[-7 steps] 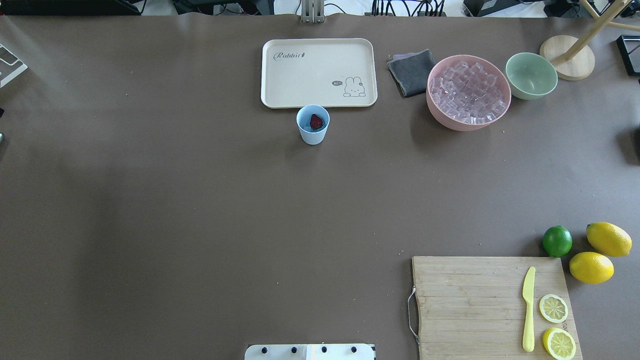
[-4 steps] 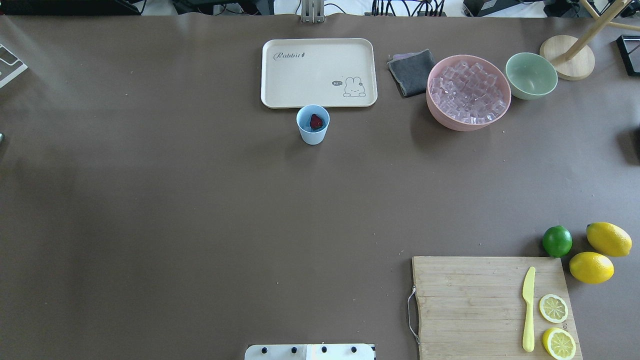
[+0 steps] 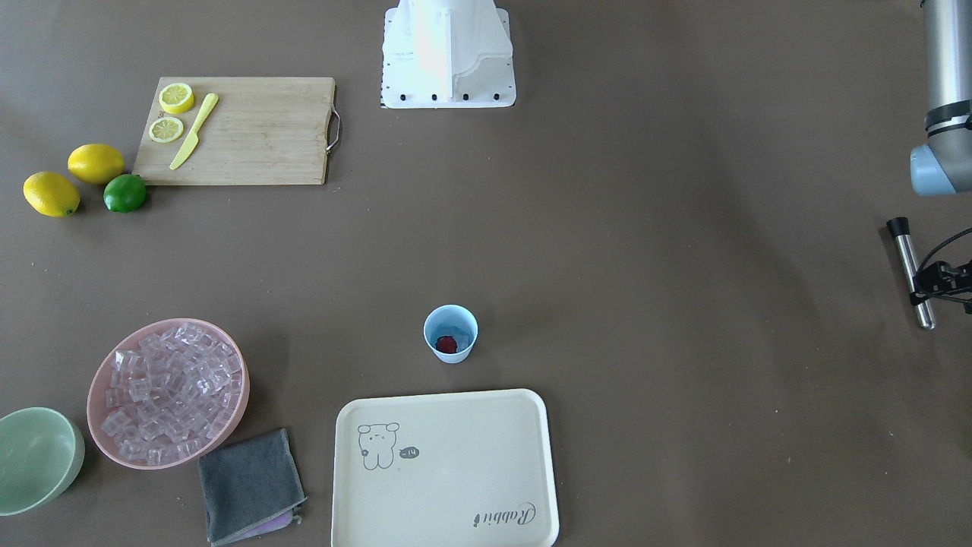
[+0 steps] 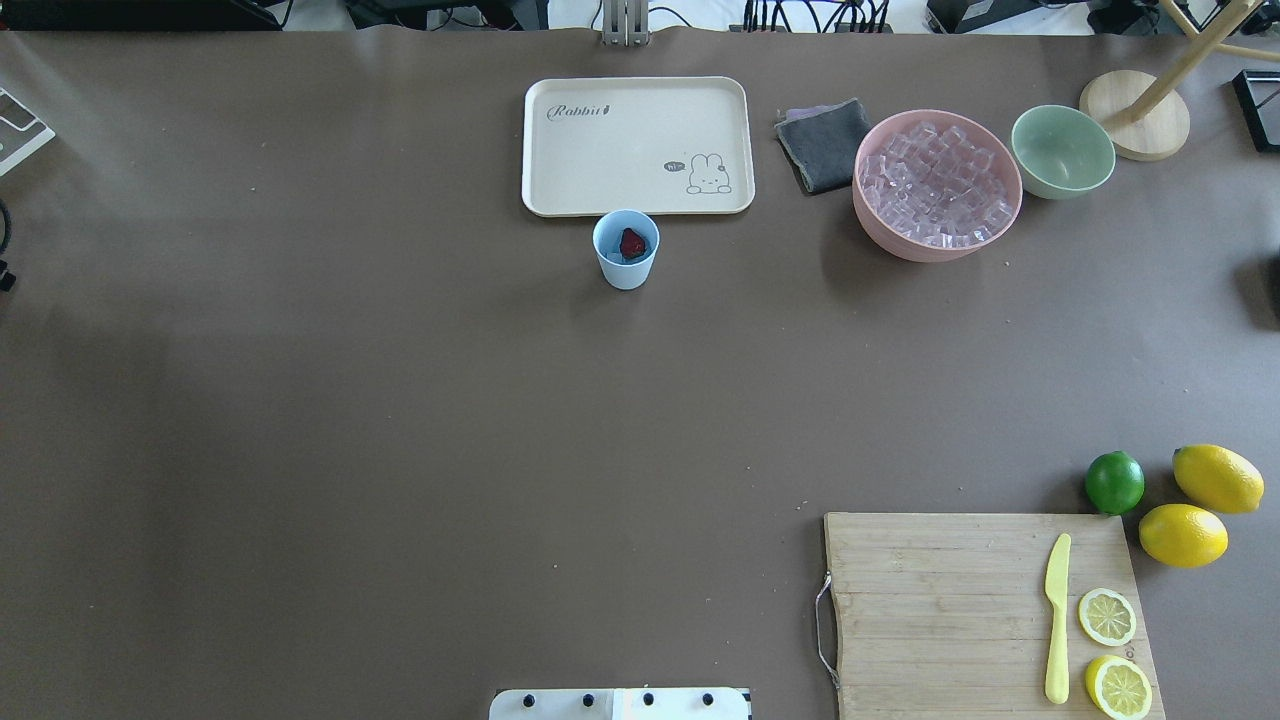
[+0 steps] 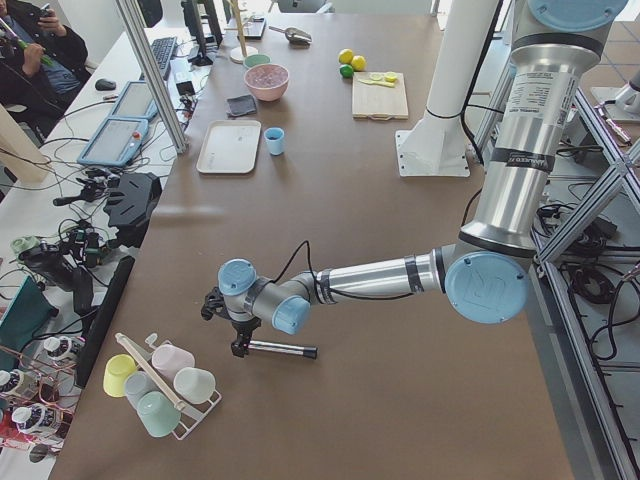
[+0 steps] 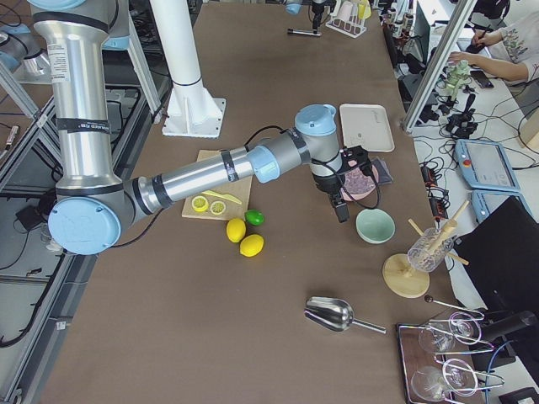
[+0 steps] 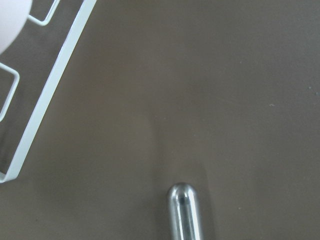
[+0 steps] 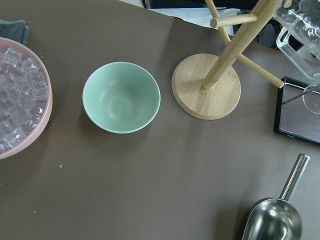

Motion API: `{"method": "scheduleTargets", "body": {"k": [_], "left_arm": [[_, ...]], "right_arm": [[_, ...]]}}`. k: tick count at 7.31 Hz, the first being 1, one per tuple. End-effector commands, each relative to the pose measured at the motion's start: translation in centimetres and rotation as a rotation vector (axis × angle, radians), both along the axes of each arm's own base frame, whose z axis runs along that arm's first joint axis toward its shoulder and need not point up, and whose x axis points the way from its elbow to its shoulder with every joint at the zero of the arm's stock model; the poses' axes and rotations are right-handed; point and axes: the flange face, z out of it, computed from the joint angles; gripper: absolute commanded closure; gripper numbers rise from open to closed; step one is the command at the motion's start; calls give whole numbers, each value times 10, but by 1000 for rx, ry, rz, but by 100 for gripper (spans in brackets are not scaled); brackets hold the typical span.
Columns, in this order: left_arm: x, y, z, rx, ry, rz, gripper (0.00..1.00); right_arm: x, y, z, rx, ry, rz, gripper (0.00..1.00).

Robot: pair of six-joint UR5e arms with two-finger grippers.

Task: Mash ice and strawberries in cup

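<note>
The light-blue cup [image 4: 626, 250] stands upright just in front of the cream tray, with one dark-red strawberry [image 4: 631, 243] lying in its bottom; the front-facing view shows the same cup [image 3: 451, 333] and strawberry [image 3: 446, 344]. The ice [image 4: 935, 185] fills a pink bowl [image 4: 905, 245] at the back right. My left gripper [image 3: 925, 282] is far out at the table's left end, still open just above a metal rod [image 3: 911, 273] lying on the table; the rod's rounded tip [image 7: 182, 210] shows in the left wrist view. My right gripper [image 6: 341, 212] hangs above the table beside the pale-green bowl; whether it is open or shut I cannot tell.
A pale-green bowl [image 4: 1062, 150], a grey cloth [image 4: 824, 143] and a wooden stand [image 4: 1135, 115] flank the pink bowl. Front right lies a cutting board [image 4: 940, 610] with a yellow knife, lemon slices, a lime and lemons. A metal scoop [image 8: 275, 220] and a white cup rack [image 5: 165, 385] sit at the table's ends.
In the overhead view only small dark bits of the left arm at the left edge have shifted. The cup, bowls and tray have not moved.
</note>
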Motion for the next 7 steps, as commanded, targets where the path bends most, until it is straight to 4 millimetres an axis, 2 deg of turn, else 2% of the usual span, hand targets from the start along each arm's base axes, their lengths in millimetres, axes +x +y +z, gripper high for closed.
{"method": "scheduleTargets", "body": {"k": [1,5,6,7], "left_arm": [[15,5,5,-24,-3,9,20],[12,11,17,-44,-10,12,25],[12,11,17,-48,-9,6,36],[12,10,16,-57,-9,-3,52]], "right_arm": [[-1,-2,-2,3,1,0,0],[3,-1,-5,9,0,6,0],[3,-2,-6,10,-1,7,0],[3,-3,-8,11,-1,7,0]]}}
